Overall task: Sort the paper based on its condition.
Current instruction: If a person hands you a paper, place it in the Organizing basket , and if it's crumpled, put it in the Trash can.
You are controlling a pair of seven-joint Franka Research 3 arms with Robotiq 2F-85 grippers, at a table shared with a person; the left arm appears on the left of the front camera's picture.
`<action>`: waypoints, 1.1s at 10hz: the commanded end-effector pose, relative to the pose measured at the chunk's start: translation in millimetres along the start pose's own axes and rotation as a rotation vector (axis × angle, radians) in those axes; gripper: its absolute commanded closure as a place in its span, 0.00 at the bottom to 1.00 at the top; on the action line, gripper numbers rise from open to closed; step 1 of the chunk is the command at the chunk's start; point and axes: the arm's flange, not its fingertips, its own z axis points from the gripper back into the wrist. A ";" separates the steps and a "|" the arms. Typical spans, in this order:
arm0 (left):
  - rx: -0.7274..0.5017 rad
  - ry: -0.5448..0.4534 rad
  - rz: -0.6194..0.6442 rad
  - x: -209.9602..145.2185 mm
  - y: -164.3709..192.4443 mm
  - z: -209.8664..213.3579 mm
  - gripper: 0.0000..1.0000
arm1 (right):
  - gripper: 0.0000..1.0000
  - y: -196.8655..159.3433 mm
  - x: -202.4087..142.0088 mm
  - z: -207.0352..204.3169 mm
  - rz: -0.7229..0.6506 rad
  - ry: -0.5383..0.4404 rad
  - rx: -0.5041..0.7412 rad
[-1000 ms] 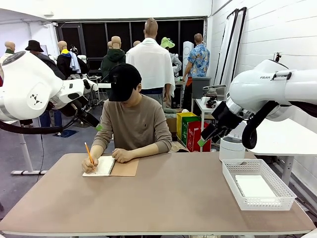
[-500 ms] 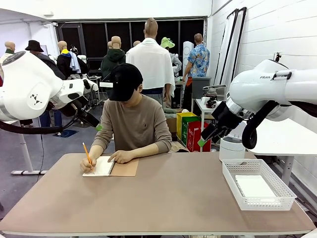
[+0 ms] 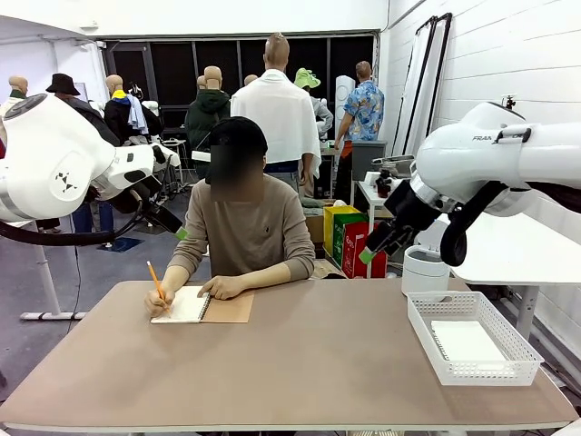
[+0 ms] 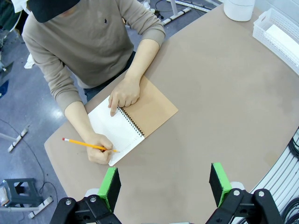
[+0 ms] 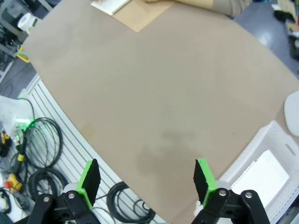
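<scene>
A white sheet of paper (image 3: pixel 466 341) lies flat in the white basket (image 3: pixel 427 325) at the table's right end; the right wrist view shows the paper (image 5: pixel 264 174) in the basket (image 5: pixel 254 145) too. At the far left a person's hand holds an orange pencil (image 3: pixel 154 281) on the open page of a spiral notebook (image 3: pixel 186 305) with a brown cover. My left gripper (image 4: pixel 165 184) hangs open high above the notebook (image 4: pixel 120 127), holding nothing. My right gripper (image 5: pixel 145 179) is open and empty, high over the table's near edge. In the front view the left gripper (image 3: pixel 174 227) and right gripper (image 3: pixel 370 252) stay raised at either side.
The person sits at the far side, the other hand (image 3: pixel 222 286) resting on the notebook. A white cylindrical bin (image 3: pixel 425 270) stands on the table near the basket. The brown table (image 3: pixel 309 363) has bare room across its middle. Cables (image 5: pixel 42 140) lie on a ribbed metal surface below the near edge.
The person's pencil hand has shifted slightly left on the page and the head has lifted. My right arm has edged a little left; both grippers stay open.
</scene>
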 end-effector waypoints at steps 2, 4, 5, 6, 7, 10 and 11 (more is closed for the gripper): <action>-0.006 -0.012 -0.002 0.3 1.3 0.6 0.00 | 0.00 5.0 23.5 -5.6 0.074 -0.013 -0.111; -0.006 -0.012 -0.002 0.3 1.3 0.6 0.00 | 0.00 9.0 29.3 -7.8 0.093 -0.023 -0.148; -0.006 -0.012 -0.002 0.3 1.3 0.6 0.00 | 0.00 9.9 29.5 -8.2 0.098 -0.025 -0.143; -0.006 -0.012 -0.002 0.3 1.3 0.6 0.00 | 0.00 10.8 30.0 -8.5 0.113 -0.059 -0.140; -0.006 -0.012 -0.002 0.3 1.3 0.6 0.00 | 0.00 10.3 29.9 -9.6 0.123 -0.094 -0.119; -0.006 -0.012 -0.002 0.3 1.3 0.6 0.00 | 0.00 9.3 29.2 -4.0 0.118 -0.033 -0.132; -0.006 -0.012 -0.002 0.3 1.3 0.6 0.00 | 0.00 9.3 29.2 -4.0 0.118 -0.033 -0.132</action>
